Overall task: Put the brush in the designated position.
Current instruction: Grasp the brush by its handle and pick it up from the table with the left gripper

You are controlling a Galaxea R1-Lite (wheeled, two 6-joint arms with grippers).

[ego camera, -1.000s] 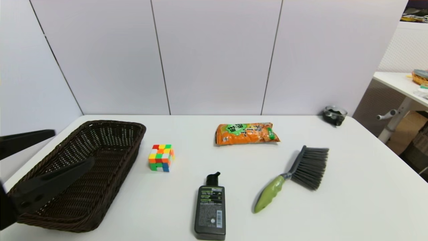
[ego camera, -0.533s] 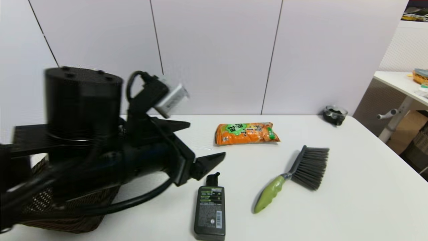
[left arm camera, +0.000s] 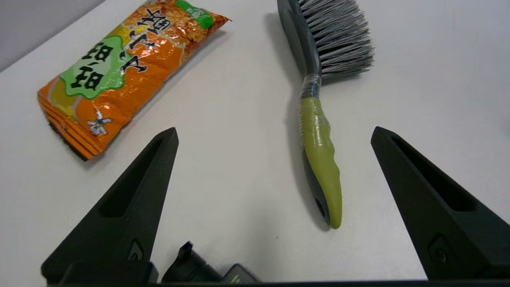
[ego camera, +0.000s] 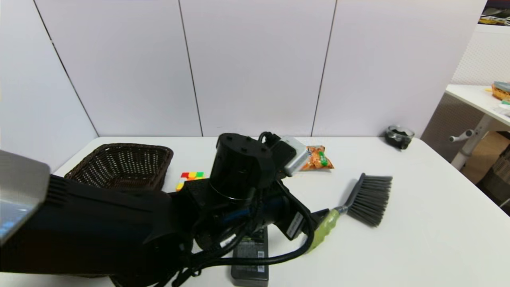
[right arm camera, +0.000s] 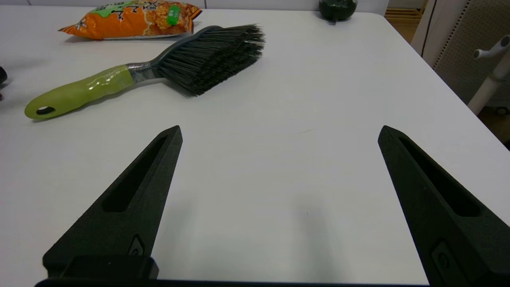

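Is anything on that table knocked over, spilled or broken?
Nothing stands out. The brush lies flat on the white table, intact, with clear wrap around its neck. The orange snack bag looks sealed and the dark pump bottle lies flat, no spill showing. The left gripper hovers open over the brush handle.

You have one brush (ego camera: 360,200) on the table (ego camera: 430,239), and one orange snack bag (left arm camera: 119,71). Count one wicker basket (ego camera: 123,163), one colour cube (ego camera: 190,177) that shows only in part behind the arm, and one dark bottle (ego camera: 250,261), mostly covered, so take that one as likely rather than certain. One small dark pot (ego camera: 399,136) sits at the far corner. Two claws are in view: the left claw (left arm camera: 275,135) and the right claw (right arm camera: 279,133), each with two fingers spread apart.
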